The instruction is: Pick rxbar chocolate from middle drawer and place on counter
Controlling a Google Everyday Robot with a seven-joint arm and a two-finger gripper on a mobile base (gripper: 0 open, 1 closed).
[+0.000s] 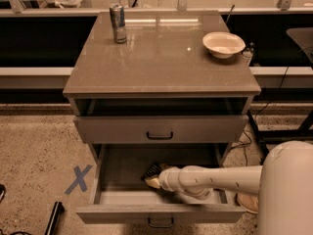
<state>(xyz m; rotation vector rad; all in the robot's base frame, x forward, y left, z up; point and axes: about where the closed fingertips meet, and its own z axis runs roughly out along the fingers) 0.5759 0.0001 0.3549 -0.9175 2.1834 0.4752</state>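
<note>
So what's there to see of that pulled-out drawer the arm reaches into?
The middle drawer is a wide, shallow grey box, pulled out below a barely open upper drawer. It has a dark floor, pale front panel and small dark loop handle. The gripper sits inside near its centre, by something dark I can't identify.

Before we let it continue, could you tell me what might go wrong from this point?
1. The gripper is low in the middle drawer, over a dark shape that may be the rxbar chocolate; its hold cannot be confirmed, so the bar could slip on lifting.
2. The upper drawer juts out above; a straight lift might strike its front.
3. On the counter, the can and bowl could be knocked during placing.
</note>
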